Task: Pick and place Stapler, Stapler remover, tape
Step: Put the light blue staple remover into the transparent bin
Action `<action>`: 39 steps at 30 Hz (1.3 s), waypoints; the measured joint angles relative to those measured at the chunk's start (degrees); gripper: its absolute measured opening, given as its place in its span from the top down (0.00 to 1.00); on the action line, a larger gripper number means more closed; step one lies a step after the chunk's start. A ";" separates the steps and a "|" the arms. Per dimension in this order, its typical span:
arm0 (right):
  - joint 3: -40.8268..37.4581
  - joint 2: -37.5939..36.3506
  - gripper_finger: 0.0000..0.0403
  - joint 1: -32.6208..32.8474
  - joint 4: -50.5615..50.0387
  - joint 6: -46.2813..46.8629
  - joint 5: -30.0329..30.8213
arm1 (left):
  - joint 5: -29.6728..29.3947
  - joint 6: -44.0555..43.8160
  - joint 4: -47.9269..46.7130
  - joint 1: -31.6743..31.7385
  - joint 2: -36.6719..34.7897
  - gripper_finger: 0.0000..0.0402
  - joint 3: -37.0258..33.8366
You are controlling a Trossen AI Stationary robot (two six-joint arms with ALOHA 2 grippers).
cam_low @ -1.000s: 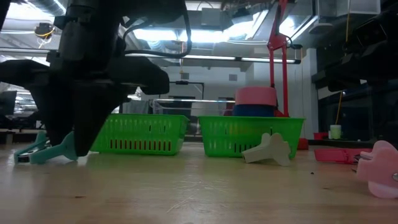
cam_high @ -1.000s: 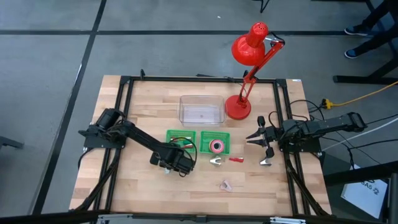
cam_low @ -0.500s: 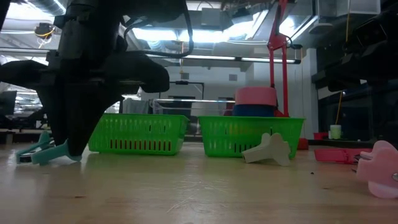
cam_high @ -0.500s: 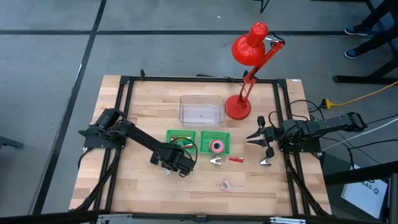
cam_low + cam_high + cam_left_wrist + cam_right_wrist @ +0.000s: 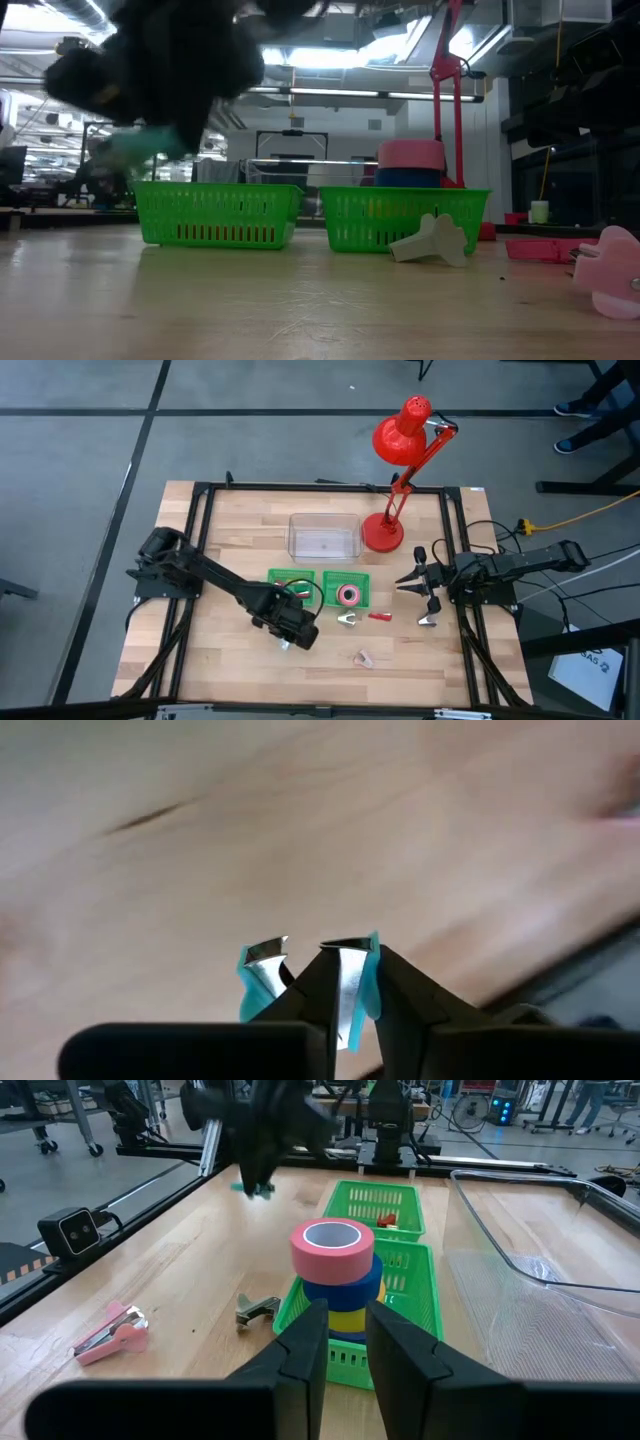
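Observation:
My left gripper (image 5: 288,640) hangs over the table's near middle, shut on a teal stapler remover (image 5: 258,975), which shows blurred and high above the table in the low view (image 5: 140,148). Rolls of tape (image 5: 335,1270), pink on top, stand stacked in the right green basket (image 5: 346,588). A grey stapler remover (image 5: 348,620) and a red piece (image 5: 378,616) lie on the wood in front of that basket. A pink stapler (image 5: 363,657) remover lies nearer the front edge. My right gripper (image 5: 420,596) waits at the right edge, its fingers a little apart and holding nothing. My left gripper pinches the teal stapler remover between its two fingers, on the teal body just behind one metal claw (image 5: 350,990). The fingers slant down from above. The remover is lifted clear of the table, and its claws (image 5: 266,952) stick out past the fingertips.
A clear plastic box (image 5: 324,535) stands at the far middle, with a red desk lamp (image 5: 395,480) to its right. A second green basket (image 5: 291,582) sits left of the tape basket. A black frame (image 5: 200,560) borders the table.
My left gripper has shut on the teal stapler remover, which lay on the table in front of the left basket. It has then risen and tipped, moving a little toward the near edge. The remover is now lifted clear of the wood.

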 joint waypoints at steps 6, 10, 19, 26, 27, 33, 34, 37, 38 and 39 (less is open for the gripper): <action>-0.01 0.00 0.82 0.00 -0.02 0.00 0.00 | -11.23 3.74 7.76 1.87 -5.42 0.91 0.02; -0.02 -0.01 0.82 0.00 -0.01 0.00 0.00 | -17.48 10.17 12.26 4.83 -8.15 0.91 0.11; 0.00 -0.01 0.82 0.00 -0.02 -0.01 0.00 | -18.01 40.54 15.64 15.23 -11.69 0.91 0.11; -0.01 -0.02 0.82 0.00 -0.02 -0.01 -0.02 | -12.23 77.00 17.70 23.46 -11.87 0.90 0.11; -0.01 -0.01 0.82 0.00 -0.02 0.00 0.00 | -12.02 81.76 17.69 24.63 -11.87 0.90 0.11; 0.00 -0.02 0.82 0.00 0.00 -0.02 0.00 | -10.49 103.73 15.90 31.36 -11.54 0.91 0.11; 0.00 -0.01 0.82 0.00 -0.02 0.00 0.00 | -10.14 105.70 15.11 32.31 -11.36 0.91 0.11; -0.01 -0.02 0.82 0.00 -0.02 -0.01 0.00 | -8.49 109.34 13.38 34.88 -10.49 0.90 0.09; -0.01 -0.02 0.82 0.00 -0.01 -0.01 0.00 | -7.80 109.84 13.11 35.65 -10.14 0.90 0.09; -0.01 0.00 0.82 0.00 -0.02 -0.02 0.00 | -7.14 110.25 12.62 36.35 -9.81 0.89 0.09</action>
